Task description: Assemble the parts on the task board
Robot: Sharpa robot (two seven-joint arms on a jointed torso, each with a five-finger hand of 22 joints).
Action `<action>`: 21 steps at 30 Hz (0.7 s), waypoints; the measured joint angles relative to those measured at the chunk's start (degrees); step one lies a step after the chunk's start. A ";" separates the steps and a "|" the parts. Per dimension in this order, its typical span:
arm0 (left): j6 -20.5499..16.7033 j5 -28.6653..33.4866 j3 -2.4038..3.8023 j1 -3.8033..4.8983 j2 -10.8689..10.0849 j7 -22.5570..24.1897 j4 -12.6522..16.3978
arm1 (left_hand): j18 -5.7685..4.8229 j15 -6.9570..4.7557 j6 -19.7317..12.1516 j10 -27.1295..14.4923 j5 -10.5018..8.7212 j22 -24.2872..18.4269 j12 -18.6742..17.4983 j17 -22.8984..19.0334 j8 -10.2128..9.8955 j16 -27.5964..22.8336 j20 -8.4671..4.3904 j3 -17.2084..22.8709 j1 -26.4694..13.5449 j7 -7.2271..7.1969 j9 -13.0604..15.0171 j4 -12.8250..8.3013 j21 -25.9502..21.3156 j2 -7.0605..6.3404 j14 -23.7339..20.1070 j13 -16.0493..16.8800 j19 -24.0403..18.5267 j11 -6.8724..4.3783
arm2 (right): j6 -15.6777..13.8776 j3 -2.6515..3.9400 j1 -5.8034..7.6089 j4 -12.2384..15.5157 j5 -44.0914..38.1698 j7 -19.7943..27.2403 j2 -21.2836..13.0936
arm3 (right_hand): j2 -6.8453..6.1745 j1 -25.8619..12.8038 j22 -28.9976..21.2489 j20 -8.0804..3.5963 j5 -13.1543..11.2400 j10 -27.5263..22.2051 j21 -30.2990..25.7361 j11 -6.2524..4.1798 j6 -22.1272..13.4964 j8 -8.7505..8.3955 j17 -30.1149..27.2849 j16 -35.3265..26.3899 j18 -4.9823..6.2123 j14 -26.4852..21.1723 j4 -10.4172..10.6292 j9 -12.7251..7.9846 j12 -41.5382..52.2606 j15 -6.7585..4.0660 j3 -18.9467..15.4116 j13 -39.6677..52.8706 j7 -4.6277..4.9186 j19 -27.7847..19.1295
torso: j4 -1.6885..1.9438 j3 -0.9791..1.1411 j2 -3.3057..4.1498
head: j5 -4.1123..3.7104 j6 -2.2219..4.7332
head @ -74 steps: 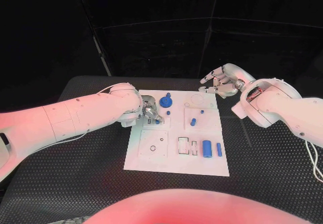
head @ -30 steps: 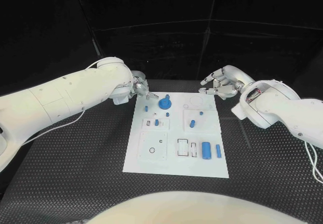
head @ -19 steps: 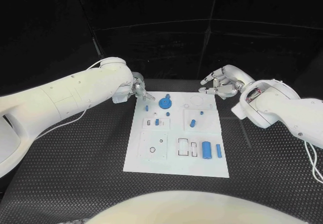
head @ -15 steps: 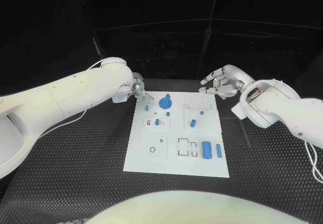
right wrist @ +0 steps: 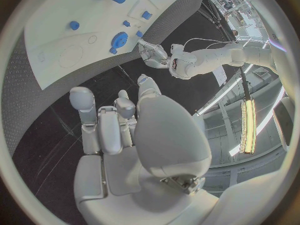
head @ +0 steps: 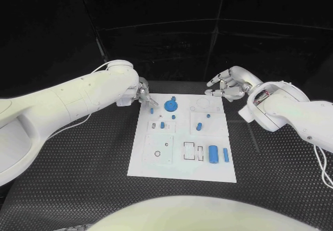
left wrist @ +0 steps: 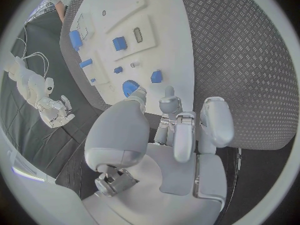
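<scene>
Head view: left hand (head: 144,95), right hand (head: 225,85) empty, fingers apart, flanking task board (head: 182,166)

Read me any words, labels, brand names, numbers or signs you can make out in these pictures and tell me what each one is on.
None: no readable text anywhere.
The task board carries only black outlines and blue parts, no lettering.
The left hand and right hand show no markings.
</scene>
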 measured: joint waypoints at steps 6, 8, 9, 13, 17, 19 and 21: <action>0.81 -0.06 -0.12 -0.10 0.36 0.00 -0.29 | 0.00 0.00 0.93 0.22 0.00 0.25 0.39 0.00 0.00 0.00 0.00 -0.37 0.74 -0.09 -0.33 0.05 0.00 0.74 0.00 0.05 0.00 -0.22 | 0.00 0.00 0.00 -0.06 0.00 0.01 0.07 | 0.00 0.00 0.00 0.00 0.20 0.00 0.00 0.00 0.00 0.00 0.00 0.00 0.00 0.00 0.00 0.00 0.00 0.00 0.00 0.00 0.00 0.00 | 0.00 0.02 -0.02 | -0.03 -0.07; 1.02 -0.07 -0.13 -0.10 0.41 0.00 -0.35 | 0.00 0.00 1.05 0.22 0.00 0.35 0.39 0.00 0.00 0.00 -0.14 -0.68 1.06 -0.22 -0.44 0.05 0.00 1.07 0.00 0.08 0.14 -0.22 | 0.00 0.00 0.00 -0.08 0.00 0.02 0.08 | 0.00 0.00 0.00 0.00 0.20 0.00 0.00 0.00 0.00 0.00 0.00 0.00 0.00 0.00 0.00 0.00 0.00 0.00 0.00 0.00 0.00 0.00 | 0.00 0.02 -0.03 | -0.02 -0.10; 1.10 -0.08 -0.14 -0.10 0.43 0.00 -0.37 | 0.00 0.00 1.41 0.22 0.00 0.35 0.39 0.00 0.00 0.00 -0.20 -0.68 1.15 -0.21 -0.49 0.05 0.00 1.15 0.00 0.08 0.19 -0.22 | 0.00 0.00 0.00 -0.09 0.00 0.02 0.08 | 0.00 0.00 0.00 0.00 0.20 0.00 0.00 0.00 0.00 0.00 0.00 0.00 0.00 0.00 0.00 0.00 0.00 0.00 0.00 0.00 0.00 0.00 | 0.00 0.03 -0.03 | 0.01 -0.11; 1.45 -0.09 -0.16 -0.13 0.50 0.00 -0.43 | 0.00 0.00 2.10 0.53 0.00 0.48 0.66 0.00 0.00 0.00 -0.20 -1.08 2.03 -0.34 -0.72 -0.04 0.23 1.85 0.00 0.19 0.19 -0.53 | 0.01 0.00 0.00 -0.13 0.00 0.03 0.13 | 0.00 0.00 0.01 0.00 0.20 0.00 0.00 0.00 0.00 0.00 0.00 0.00 0.00 0.00 0.00 0.00 0.00 0.00 0.00 0.00 0.00 0.00 | 0.00 0.04 -0.04 | 0.02 -0.13; 1.90 0.12 -0.17 -0.13 0.63 0.00 -0.48 | 0.00 0.00 2.11 0.53 0.00 0.48 0.66 0.00 0.00 0.00 -0.20 -1.24 2.51 -0.33 -0.86 -0.20 0.23 1.91 0.00 0.17 0.19 -0.53 | 0.01 0.00 0.00 -0.18 0.00 0.05 0.18 | 0.00 0.00 0.00 0.00 0.20 0.00 0.00 0.00 0.00 0.00 -0.01 0.00 0.00 0.00 0.00 0.00 0.00 0.00 0.00 0.00 0.00 0.00 | 0.02 0.06 -0.05 | 0.02 -0.21; 2.10 0.24 -0.17 -0.13 0.69 0.00 -0.51 | 0.00 0.00 2.33 0.53 0.00 0.48 0.66 0.00 0.00 0.00 -0.20 -1.40 2.83 -0.55 -0.93 -0.36 0.23 1.70 0.00 0.11 0.19 -0.53 | 0.02 0.00 0.00 -0.19 0.00 0.05 0.21 | 0.00 0.00 0.01 0.00 0.20 0.00 0.00 0.00 0.00 0.00 0.03 0.00 0.00 0.00 0.00 0.00 0.00 0.00 0.00 0.00 0.00 0.00 | 0.03 0.06 -0.05 | 0.02 -0.21; 2.32 0.40 -0.19 -0.13 0.76 0.00 -0.56 | 0.00 0.00 2.32 0.53 0.00 0.48 0.66 0.00 0.00 0.00 -0.20 -1.40 3.19 -0.54 -0.95 -0.36 0.23 1.98 0.00 0.08 0.19 -0.53 | 0.02 0.00 0.00 -0.20 0.00 0.06 0.25 | 0.00 0.00 0.00 0.00 0.20 0.00 0.00 0.00 0.00 0.00 0.06 0.00 0.00 0.00 0.00 0.00 0.00 0.00 0.00 0.00 0.00 0.00 | 0.03 0.06 -0.05 | 0.02 -0.25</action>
